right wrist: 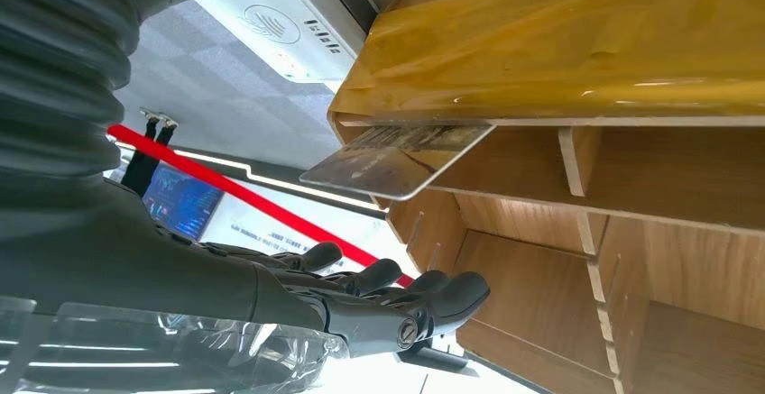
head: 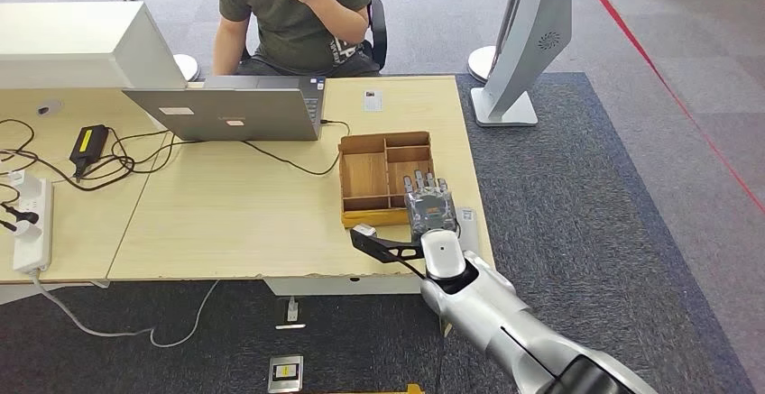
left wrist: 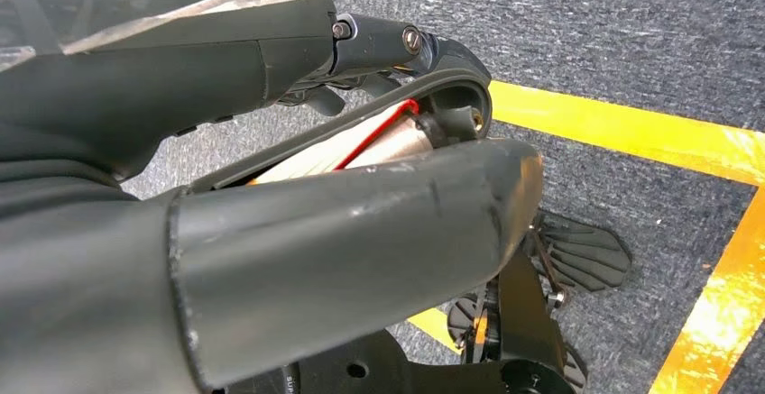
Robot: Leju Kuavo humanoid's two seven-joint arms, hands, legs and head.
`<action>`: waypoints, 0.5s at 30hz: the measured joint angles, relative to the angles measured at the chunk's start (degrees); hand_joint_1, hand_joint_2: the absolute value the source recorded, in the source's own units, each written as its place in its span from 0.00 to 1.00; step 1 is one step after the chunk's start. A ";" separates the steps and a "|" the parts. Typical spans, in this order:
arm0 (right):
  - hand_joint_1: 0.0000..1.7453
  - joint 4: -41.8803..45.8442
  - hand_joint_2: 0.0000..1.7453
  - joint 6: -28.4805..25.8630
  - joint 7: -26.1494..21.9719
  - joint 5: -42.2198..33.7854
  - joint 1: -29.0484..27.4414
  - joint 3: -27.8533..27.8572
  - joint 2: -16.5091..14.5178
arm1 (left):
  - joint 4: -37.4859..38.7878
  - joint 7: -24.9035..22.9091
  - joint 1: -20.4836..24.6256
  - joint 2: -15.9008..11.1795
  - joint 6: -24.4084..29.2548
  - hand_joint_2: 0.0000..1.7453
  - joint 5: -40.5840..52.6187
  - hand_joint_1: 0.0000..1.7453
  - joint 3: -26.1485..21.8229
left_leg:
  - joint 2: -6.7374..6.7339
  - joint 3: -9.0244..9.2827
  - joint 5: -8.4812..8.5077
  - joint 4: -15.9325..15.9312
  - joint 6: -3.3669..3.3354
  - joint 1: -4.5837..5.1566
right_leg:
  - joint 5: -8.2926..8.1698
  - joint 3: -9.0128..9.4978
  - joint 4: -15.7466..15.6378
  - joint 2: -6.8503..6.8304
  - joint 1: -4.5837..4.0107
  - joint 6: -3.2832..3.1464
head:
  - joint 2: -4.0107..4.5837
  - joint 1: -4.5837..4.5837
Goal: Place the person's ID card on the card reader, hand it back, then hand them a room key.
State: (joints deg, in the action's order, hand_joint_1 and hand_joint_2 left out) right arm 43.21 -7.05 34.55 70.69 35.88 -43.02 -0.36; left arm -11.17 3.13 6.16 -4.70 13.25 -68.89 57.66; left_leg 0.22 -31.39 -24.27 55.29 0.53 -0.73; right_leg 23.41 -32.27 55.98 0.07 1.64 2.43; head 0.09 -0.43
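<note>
My right hand (head: 429, 206) hovers over the near right corner of the wooden compartment tray (head: 365, 173), fingers straight and thumb below the palm, holding nothing. In the right wrist view a pale card (right wrist: 397, 160) leans out of a tray (right wrist: 631, 259) compartment over its yellow-taped edge, a short gap away from my fingers (right wrist: 397, 290). The white card reader (head: 466, 223) lies just right of the tray, beside my hand, and appears again as the card reader (right wrist: 280, 24). The person (head: 293, 11) sits behind the table. My left hand (left wrist: 343, 241) hangs over the carpet, holding nothing.
A grey laptop (head: 236, 110) stands at the far edge with cables trailing to a power strip (head: 32, 223) at the left. A small white card (head: 373, 100) lies near the person. A white stand (head: 519, 42) rises right of the table.
</note>
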 joint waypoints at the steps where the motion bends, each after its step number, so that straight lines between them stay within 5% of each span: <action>1: 0.00 -0.32 1.00 -0.24 -0.10 0.04 0.07 0.01 -0.01 | 0.00 0.02 0.00 0.00 0.02 0.00 0.00 0.00 0.00 | 0.00 0.00 0.00 0.00 0.00 0.00 | 0.00 0.00 0.00 0.00 0.00 0.00 | 0.00 -0.01; 13: 0.00 -5.41 1.00 -2.27 -1.24 -0.01 1.57 0.13 -1.03 | 0.00 -0.39 -0.01 0.02 1.01 0.00 -0.20 0.00 0.01 | 0.00 0.00 0.00 0.00 0.00 0.00 | 0.00 -0.01 0.00 0.00 0.00 -0.01 | 0.00 0.01; 14: 0.00 -5.77 0.75 -2.38 -1.32 -0.04 1.69 0.15 -1.13 | 0.00 -0.45 -0.01 0.02 1.07 0.00 -0.21 0.00 0.01 | 0.00 0.00 0.00 0.00 0.00 0.00 | 0.00 -0.01 0.01 0.00 0.00 -0.01 | 0.00 0.01; 15: 0.00 -6.11 0.75 -2.54 -1.44 -0.06 1.80 0.18 -1.23 | 0.00 -0.50 -0.01 0.02 1.13 0.00 -0.21 0.00 0.01 | 0.00 0.00 0.00 0.00 0.00 0.00 | 0.00 -0.01 0.01 0.00 0.00 -0.01 | -0.01 0.01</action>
State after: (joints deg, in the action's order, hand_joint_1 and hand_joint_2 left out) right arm 37.10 -9.59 33.10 70.63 37.68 -42.84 -1.59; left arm -11.17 2.63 6.15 -4.68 14.38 -69.11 57.66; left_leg 0.22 -31.39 -24.27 55.29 0.53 -0.74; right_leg 23.40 -32.28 55.99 0.07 1.64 2.42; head 0.08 -0.42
